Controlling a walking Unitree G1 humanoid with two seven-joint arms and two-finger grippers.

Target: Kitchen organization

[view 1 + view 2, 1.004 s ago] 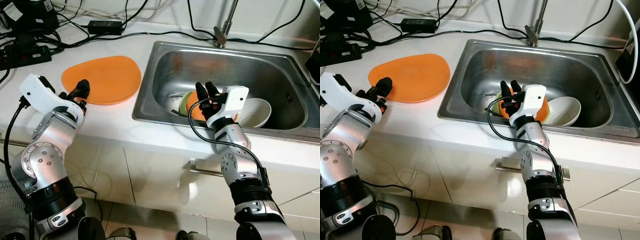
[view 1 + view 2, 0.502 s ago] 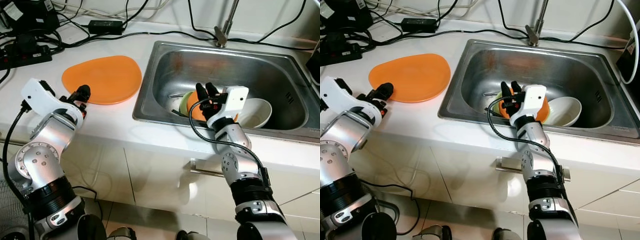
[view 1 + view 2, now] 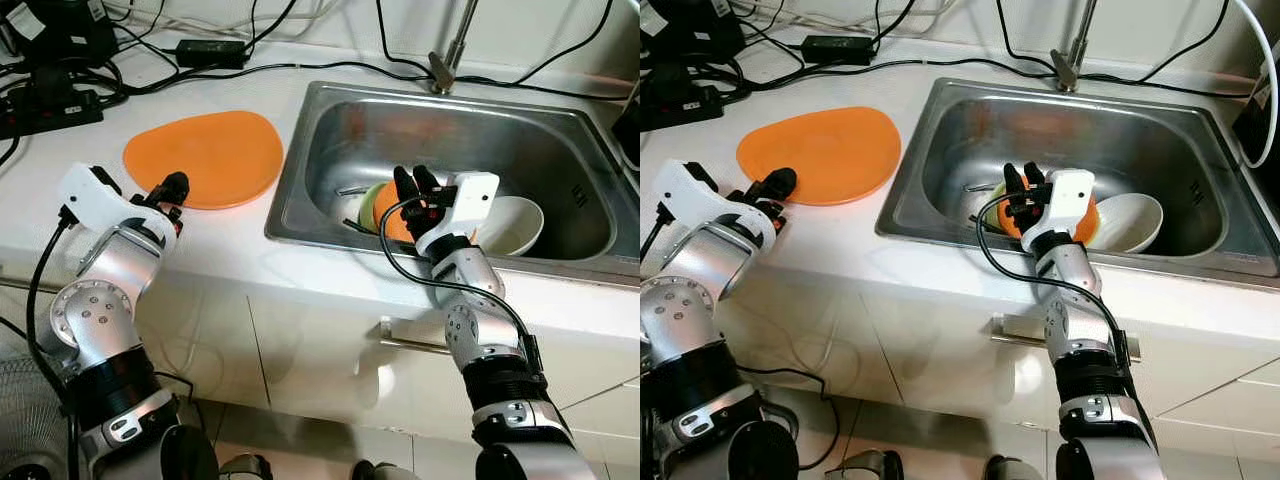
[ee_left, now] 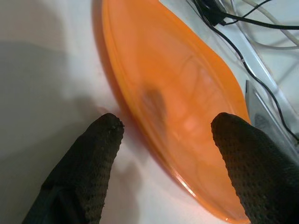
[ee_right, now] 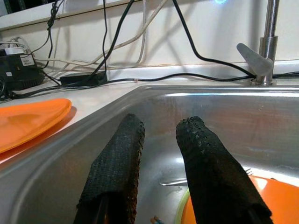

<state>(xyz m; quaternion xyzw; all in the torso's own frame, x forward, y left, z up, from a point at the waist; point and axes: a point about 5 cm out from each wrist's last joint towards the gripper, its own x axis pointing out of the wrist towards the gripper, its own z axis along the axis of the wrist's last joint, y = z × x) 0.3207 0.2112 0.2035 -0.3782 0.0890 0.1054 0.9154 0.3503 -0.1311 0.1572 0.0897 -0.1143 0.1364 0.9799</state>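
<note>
A flat orange plate [image 3: 205, 158] lies on the white counter left of the steel sink [image 3: 300, 150]. My left gripper [image 3: 170, 192] is at the plate's near rim, open, its two fingers straddling the rim [image 4: 187, 102] just above the counter. In the sink, an orange bowl [image 3: 388, 222] rests against a green bowl [image 3: 370, 205], beside a white bowl [image 3: 510, 225]. Just above the orange bowl my right gripper [image 3: 413, 186] hovers, open by a narrow gap, with nothing between its fingers [image 5: 121, 154].
Power strips and black cables [image 3: 60, 100] crowd the counter's back left. The faucet [image 3: 450, 50] rises behind the sink. A utensil [image 3: 350, 191] lies on the sink floor near the bowls. Cabinet doors and a handle [image 3: 410, 340] sit below the counter edge.
My left arm has lowered toward the counter, bringing its fingers closer around the plate's near rim. The right gripper has stayed above the bowls.
</note>
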